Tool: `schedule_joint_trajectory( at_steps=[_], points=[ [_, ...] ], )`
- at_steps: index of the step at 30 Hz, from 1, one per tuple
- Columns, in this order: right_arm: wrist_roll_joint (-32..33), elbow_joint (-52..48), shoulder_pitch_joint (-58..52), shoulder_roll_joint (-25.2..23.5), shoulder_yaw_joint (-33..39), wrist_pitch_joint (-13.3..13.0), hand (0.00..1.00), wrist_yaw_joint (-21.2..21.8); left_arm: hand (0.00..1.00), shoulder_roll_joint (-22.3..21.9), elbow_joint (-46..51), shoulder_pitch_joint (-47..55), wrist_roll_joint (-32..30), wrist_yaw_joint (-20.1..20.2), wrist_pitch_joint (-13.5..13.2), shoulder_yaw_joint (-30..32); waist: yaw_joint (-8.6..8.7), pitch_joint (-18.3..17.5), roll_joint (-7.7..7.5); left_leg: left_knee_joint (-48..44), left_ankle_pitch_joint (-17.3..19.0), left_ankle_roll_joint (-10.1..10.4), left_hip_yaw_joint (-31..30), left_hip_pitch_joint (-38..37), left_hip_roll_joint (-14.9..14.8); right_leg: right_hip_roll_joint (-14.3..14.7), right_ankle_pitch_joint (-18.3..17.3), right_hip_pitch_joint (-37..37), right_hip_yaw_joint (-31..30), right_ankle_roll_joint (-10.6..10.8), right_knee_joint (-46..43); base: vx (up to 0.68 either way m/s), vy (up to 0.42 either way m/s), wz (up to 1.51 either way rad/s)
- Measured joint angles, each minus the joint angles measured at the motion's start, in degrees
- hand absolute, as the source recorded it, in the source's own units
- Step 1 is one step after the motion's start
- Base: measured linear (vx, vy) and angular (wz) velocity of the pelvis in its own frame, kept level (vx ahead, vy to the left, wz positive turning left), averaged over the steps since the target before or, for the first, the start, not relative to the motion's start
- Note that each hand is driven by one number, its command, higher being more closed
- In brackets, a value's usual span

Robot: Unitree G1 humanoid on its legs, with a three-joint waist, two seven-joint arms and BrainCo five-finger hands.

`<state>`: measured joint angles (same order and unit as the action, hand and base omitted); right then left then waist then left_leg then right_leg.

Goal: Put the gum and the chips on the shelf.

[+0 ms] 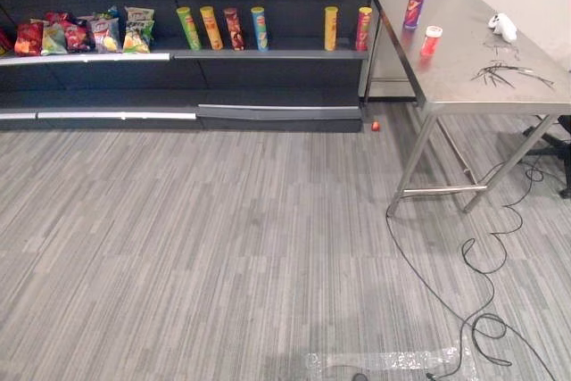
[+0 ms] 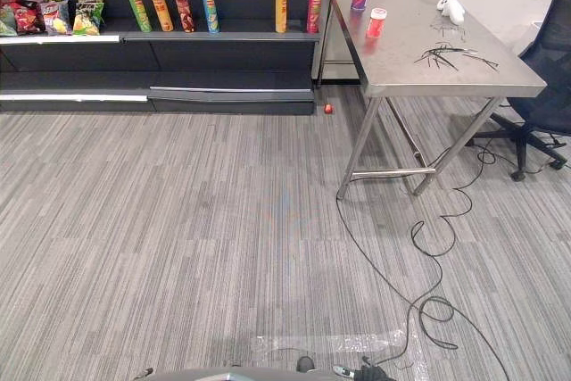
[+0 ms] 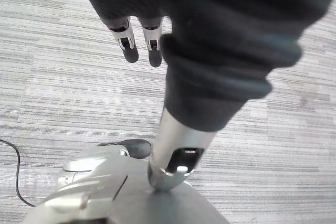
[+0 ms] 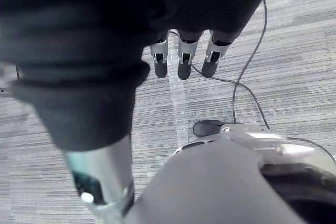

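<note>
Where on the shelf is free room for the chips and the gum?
The widest bare stretch of the cans' shelf lies between the blue can and the yellow can. Cans stand close from there to the green can; bags crowd the left end.

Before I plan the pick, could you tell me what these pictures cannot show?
Small red object on the floor by the shelf, eye views: too small to identify.
White item on the table, left eye view: too small to name.
Office chair: cut off by the right eye view's edge.
</note>
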<state>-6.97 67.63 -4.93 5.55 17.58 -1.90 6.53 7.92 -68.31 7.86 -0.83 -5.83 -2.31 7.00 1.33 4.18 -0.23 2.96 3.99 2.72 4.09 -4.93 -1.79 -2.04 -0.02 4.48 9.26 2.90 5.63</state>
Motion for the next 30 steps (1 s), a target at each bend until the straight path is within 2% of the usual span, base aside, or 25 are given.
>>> schedule_joint_trajectory(
  at_steps=[4, 20, 30],
  points=[
    [0.0, 0.3, 0.5, -0.1, 0.1, 0.0, 0.0, 0.1, 0.0, 0.0, -0.1, -0.6, 0.0, -0.1, 0.0, 0.1, -0.02, 0.6, -0.1, 0.1, 0.1, 0.1, 0.2, -0.5, 0.1, -0.2, -0.1, 0.7, 0.1, 1.3, 0.3, 0.0, 0.0, 0.0],
    [0.1, 0.3, 0.8, 0.1, 0.1, 0.0, 0.0, 0.2, 0.0, -0.2, -1.2, -0.9, -0.4, -0.5, -0.1, 0.5, -0.03, 1.1, 0.09, 1.4, -0.1, -0.1, 1.4, -1.4, -0.1, 0.0, -0.1, 0.6, -0.3, 1.2, 0.3, -0.03, -0.005, -0.02],
    [0.1, 0.9, 1.3, 0.0, 0.1, 0.0, 0.0, 0.2, 0.0, -0.3, -1.4, -1.1, -0.3, -0.4, -0.1, 1.4, -0.05, 1.3, -0.32, 2.1, 0.0, -0.1, 1.7, -2.1, 0.2, -0.1, -0.1, 0.9, -0.3, 1.2, 0.3, 0.01, -0.001, -0.02]
  ],
)
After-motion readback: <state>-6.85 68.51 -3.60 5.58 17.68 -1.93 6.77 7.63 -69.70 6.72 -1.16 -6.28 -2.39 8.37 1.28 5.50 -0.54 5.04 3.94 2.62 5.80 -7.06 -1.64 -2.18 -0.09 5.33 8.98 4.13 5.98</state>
